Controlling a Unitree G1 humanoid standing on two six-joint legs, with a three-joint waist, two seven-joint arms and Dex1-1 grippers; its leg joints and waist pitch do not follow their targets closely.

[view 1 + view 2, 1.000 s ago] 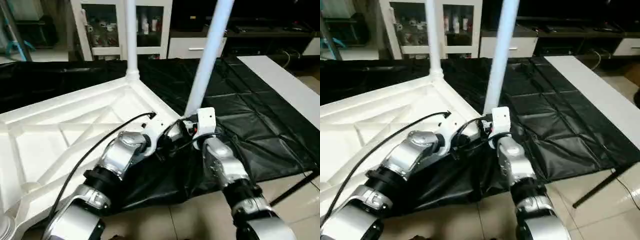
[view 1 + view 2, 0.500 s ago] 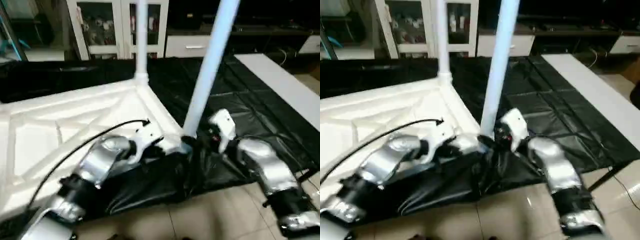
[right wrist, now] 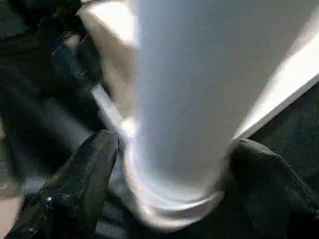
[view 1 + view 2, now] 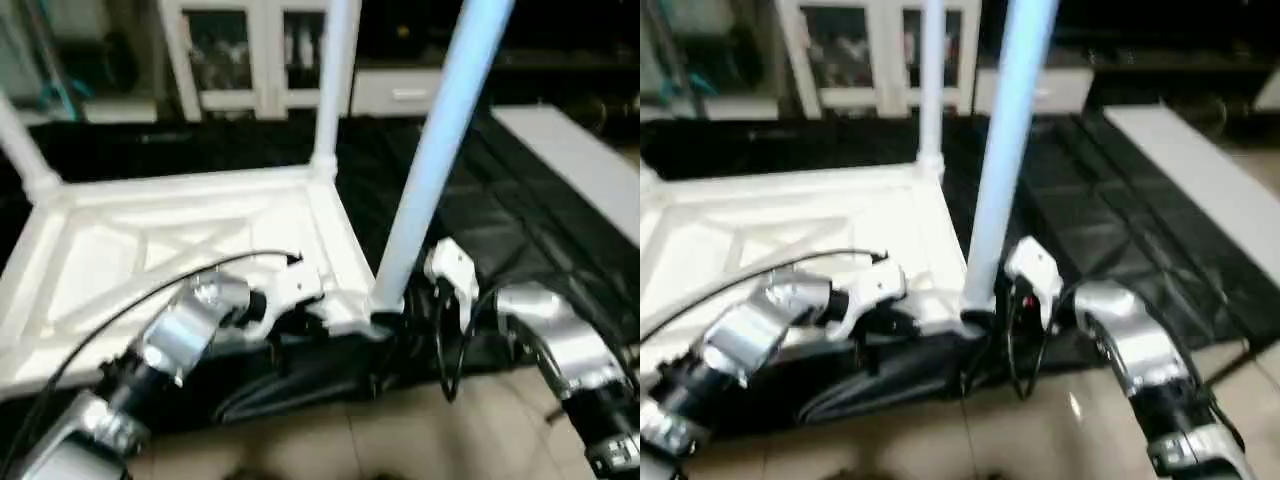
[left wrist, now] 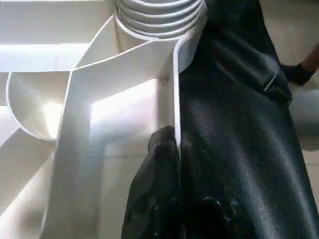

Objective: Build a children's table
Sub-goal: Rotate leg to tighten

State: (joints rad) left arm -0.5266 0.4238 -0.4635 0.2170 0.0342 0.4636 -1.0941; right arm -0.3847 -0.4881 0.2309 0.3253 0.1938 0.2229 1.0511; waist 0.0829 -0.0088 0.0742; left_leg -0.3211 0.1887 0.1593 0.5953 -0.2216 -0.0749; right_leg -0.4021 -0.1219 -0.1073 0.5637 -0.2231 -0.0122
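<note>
Table top: your white table top (image 4: 170,260) is lying upside down on the black sheet (image 4: 520,215), ribbed underside facing up, and you are working at its corner closest to you.
Near leg: the leg (image 4: 435,160) is standing in that corner's socket, rising up out of the head views with a slight lean to the right; its base is sitting right between your two grippers.
Other legs: a second leg (image 4: 335,85) is standing upright in the far corner beyond your left gripper, and a third one (image 4: 22,150) is showing at the far left corner.
Left gripper: your left gripper (image 5: 167,164) is sitting closed, its black fingers together and pinching the thin outer wall of the table top just beside the ribbed socket (image 5: 159,17) of the near leg.
Right gripper: your right gripper (image 3: 172,172) is standing wide, one finger (image 3: 84,174) on each side of the near leg's base; whether the pads are touching the tube you cannot tell from the blurred wrist view.
Arms: your left forearm (image 4: 185,335) is reaching in over the near edge of the table top, and your right forearm (image 4: 555,345) is coming in from the right, over the sheet's edge and the tiled floor (image 4: 400,430).
Background: a white glass-door cabinet (image 4: 250,55) is standing beyond the sheet, well away from both grippers.
</note>
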